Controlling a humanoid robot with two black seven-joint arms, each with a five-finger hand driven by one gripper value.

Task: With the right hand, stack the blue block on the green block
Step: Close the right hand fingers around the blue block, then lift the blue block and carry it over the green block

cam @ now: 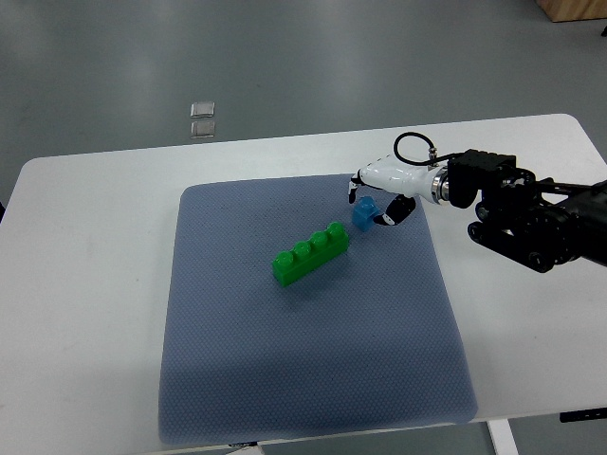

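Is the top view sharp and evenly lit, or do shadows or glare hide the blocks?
Top view: even, soft light, no strong glare; the green block is sharp with a faint shadow; the blue block is partly covered by the right hand, not by shadow; the grey mat looks darker toward its near edge.

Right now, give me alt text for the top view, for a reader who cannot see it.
The robot's right hand, reaching in from the right edge, closes its fingers on a small blue block just right of a long green block. Both blocks are over a grey-blue mat on a white table; the left arm is out of view.
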